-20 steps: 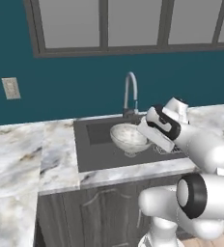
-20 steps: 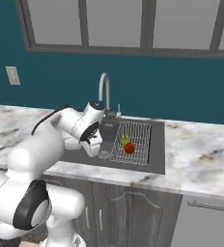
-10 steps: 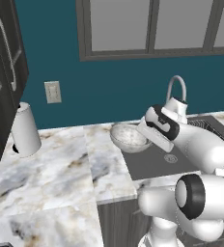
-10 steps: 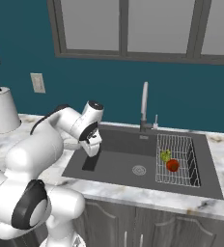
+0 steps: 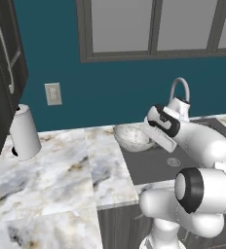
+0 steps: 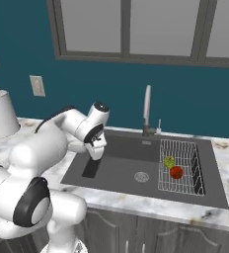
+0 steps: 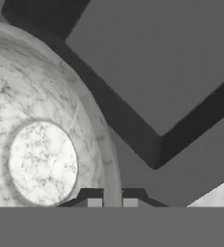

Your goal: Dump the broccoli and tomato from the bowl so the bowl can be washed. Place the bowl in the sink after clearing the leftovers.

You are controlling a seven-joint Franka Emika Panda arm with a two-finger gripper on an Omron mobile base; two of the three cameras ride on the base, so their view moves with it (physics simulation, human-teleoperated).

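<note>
The white-grey speckled bowl (image 5: 131, 138) hangs empty over the back left corner of the dark sink (image 6: 117, 171). My gripper (image 5: 145, 134) is shut on its right rim. In the hand view the bowl (image 7: 41, 144) lies to the left, its rim pinched between the fingertips of the gripper (image 7: 112, 201), with the sink corner (image 7: 155, 157) beyond. The yellow-green broccoli (image 6: 169, 161) and the red tomato (image 6: 176, 172) lie side by side in the wire rack (image 6: 183, 148) at the sink's right end.
A curved silver faucet (image 6: 147, 109) stands behind the sink, near the hand (image 5: 179, 90). A white paper towel roll (image 5: 25, 133) stands at the far left of the marble counter (image 5: 61, 170), under a wall outlet (image 5: 52, 93). A dark cabinet (image 5: 0, 73) borders the left.
The whole picture has shifted: the base drove left, so the sink now lies further right in both views. The bowl stays in my gripper, at the sink's left end.
</note>
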